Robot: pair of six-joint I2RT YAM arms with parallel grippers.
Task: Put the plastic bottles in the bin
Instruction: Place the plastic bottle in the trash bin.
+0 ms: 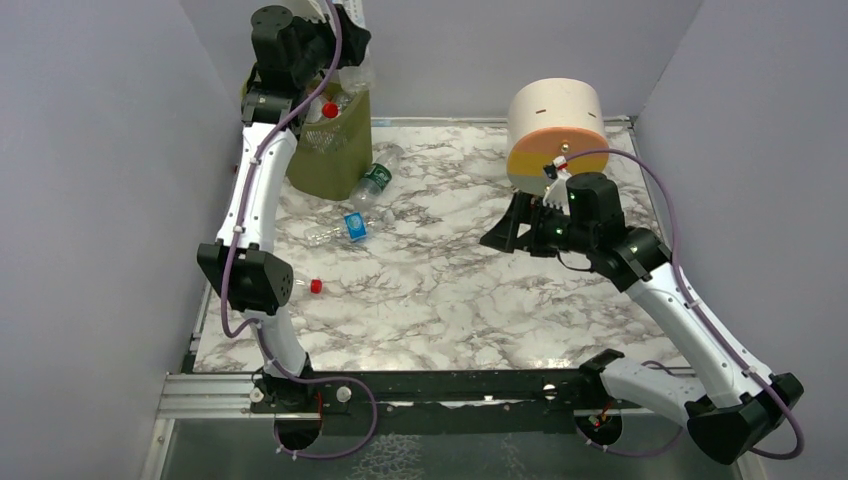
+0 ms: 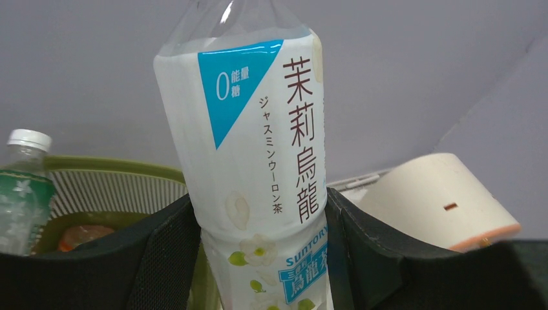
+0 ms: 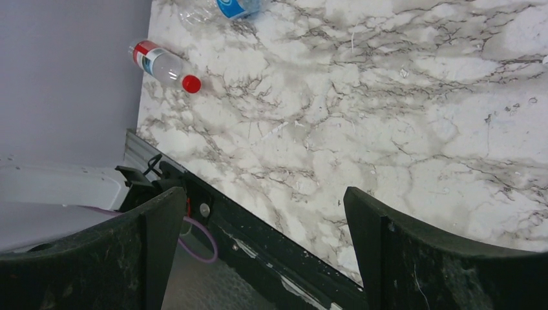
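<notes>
As the left gripper (image 2: 262,258) pinches it, clear bottle (image 2: 249,148) overhangs mesh bin (image 2: 110,187)

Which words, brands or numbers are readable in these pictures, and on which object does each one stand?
"茉莉烏龍": white-label bottle in the left gripper.
"ジャスミンウーロン茶": same label.
"0 能量 糖": its blue corner.
"SUNTORY": near its bottom.
Too small or blurred to read: green-label bottle, red-label bottle, blue-label bottle.

Plastic, mesh, marble print
Glossy clear plastic on white-labelled bottle (image 2: 252,161), label smooth; matt olive mesh on bin (image 2: 116,194); smooth marble-patterned table (image 1: 450,300).
</notes>
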